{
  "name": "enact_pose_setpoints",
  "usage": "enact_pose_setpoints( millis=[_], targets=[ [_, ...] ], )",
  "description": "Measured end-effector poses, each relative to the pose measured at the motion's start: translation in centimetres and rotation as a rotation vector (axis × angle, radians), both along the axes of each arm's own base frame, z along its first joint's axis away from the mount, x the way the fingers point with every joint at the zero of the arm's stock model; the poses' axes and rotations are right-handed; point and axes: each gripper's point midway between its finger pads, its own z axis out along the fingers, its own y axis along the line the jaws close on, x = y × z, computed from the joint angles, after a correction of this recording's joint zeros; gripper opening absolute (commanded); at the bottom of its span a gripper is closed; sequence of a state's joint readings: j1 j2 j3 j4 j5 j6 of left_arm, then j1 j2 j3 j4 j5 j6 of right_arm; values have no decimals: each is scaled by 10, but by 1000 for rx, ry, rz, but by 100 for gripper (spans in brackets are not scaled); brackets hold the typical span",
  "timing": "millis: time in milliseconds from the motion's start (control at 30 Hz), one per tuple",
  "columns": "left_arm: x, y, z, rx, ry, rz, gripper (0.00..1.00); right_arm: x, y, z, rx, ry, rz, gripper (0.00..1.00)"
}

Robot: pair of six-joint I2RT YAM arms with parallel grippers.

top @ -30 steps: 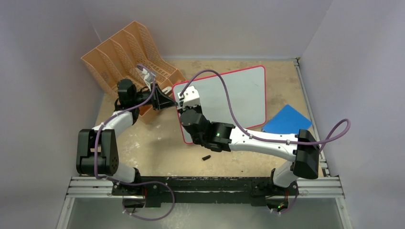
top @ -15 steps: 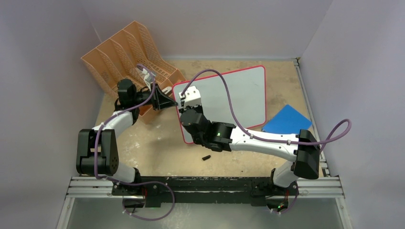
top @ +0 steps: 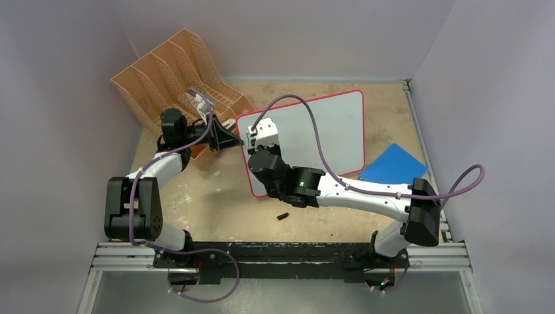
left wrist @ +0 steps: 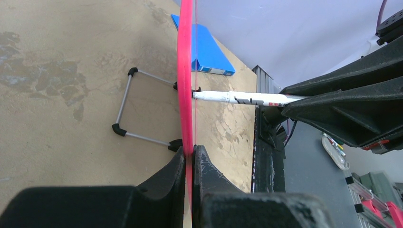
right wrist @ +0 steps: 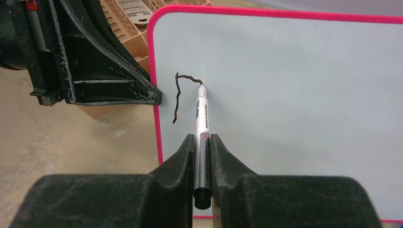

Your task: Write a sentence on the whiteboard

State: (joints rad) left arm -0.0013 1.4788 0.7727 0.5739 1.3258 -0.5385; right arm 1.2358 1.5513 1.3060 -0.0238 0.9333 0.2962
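Sandy, stained tabletop [top: 216, 196] fills the walled cell, and the whiteboard [top: 327, 131] stands on it toward the far edge, slightly right of centre, propped on a wire leg [left wrist: 124, 111] with black ends. Of the sentence [right wrist: 178, 97] only one thin wavy black line shows, near the board's upper left corner, with a short hook to the right at its top. The marker [right wrist: 202, 118] has its tip on the end of that hook.

The right gripper [right wrist: 203, 138] is clamped on the marker's barrel, its fingers tight against both sides. Its arm reaches long and low from the near right corner across to the left, the wrist bent up toward the board. The left gripper [left wrist: 190, 152] is pinched onto the board's red-pink frame at the left edge – fingers closed on it. That arm is folded at the near left, forearm angled toward the far right.

Since a second ago the right wrist has shifted a little to the right along the board; the left arm and the board have stayed put.

An orange file rack [top: 177, 72] sits at the far left corner just behind the left gripper, a blue pad [top: 394, 165] lies by the right edge, and a small black cap [top: 283, 216] lies near the near edge.
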Motion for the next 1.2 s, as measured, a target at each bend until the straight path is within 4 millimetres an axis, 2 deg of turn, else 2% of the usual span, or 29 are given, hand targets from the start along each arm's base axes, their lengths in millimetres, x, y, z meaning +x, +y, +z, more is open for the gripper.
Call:
enact_pose_setpoints(
  millis=[1200],
  targets=[
    [2,0,0,1,2,11,0,-6,-7,-15,12,57,-19,0]
  ],
)
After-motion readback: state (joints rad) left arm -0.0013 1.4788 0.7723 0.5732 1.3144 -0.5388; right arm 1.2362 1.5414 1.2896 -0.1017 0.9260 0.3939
